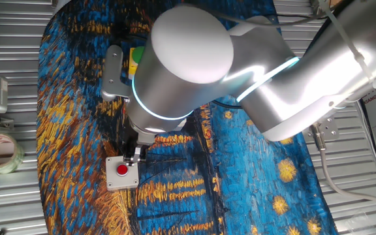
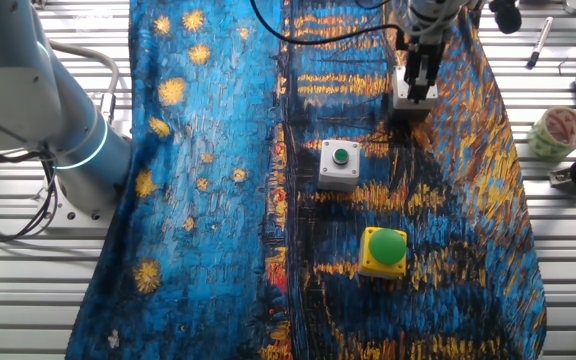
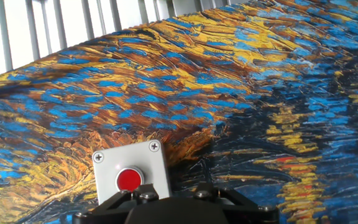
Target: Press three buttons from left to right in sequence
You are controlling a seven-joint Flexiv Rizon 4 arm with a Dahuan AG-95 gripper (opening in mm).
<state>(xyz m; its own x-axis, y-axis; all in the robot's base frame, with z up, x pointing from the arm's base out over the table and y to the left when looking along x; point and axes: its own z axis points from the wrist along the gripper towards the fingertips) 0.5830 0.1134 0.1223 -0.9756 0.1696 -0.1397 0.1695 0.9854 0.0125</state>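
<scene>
Your end effector (image 1: pixel 134 155) hangs at the red button box (image 1: pixel 122 172), the last in the row beyond the small green button box (image 2: pixel 339 164) and yellow box (image 2: pixel 383 251). Judged by position, the final press is pending; finger state cannot be told.

Cloth (image 2: pixel 208 200) open beside buttons (image 2: pixel 340 165)

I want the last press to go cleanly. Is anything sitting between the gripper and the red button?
Nothing visible does. The gripper sits just beside the red button box, with only bare painted cloth around it.
</scene>
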